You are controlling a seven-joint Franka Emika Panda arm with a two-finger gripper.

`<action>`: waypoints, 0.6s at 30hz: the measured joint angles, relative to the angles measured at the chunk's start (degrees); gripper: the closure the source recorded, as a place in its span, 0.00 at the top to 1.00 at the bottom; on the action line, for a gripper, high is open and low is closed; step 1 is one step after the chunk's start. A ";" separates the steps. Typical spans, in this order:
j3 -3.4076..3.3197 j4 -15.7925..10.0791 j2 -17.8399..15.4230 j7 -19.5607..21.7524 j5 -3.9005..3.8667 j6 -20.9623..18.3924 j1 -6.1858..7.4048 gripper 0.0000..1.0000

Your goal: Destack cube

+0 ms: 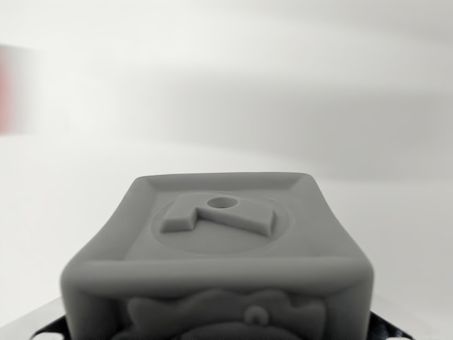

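A grey cube point(219, 248) fills the lower middle of the wrist view, very close to the camera. Its top face has a raised rim and a round recess holding an embossed shape with a small hole. Its near face carries a relief pattern, cut off by the picture's bottom edge. Dark fingertips point(56, 327) of my gripper point(219, 331) show only as slivers at the bottom corners, flanking the cube and touching both its sides. The cube appears held above a pale surface. Whatever lies beneath the cube is hidden.
A plain white surface point(233, 92) spreads out behind the cube, blurred and with soft shadows. A blurred red patch point(7, 88) sits at the wrist view's left edge.
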 joint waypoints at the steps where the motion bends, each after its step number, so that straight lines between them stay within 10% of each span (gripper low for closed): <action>1: 0.00 -0.11 -0.04 -0.30 0.00 0.07 -0.19 0.00; 18: -0.02 -1.20 -0.13 -5.35 0.00 1.02 -3.23 0.00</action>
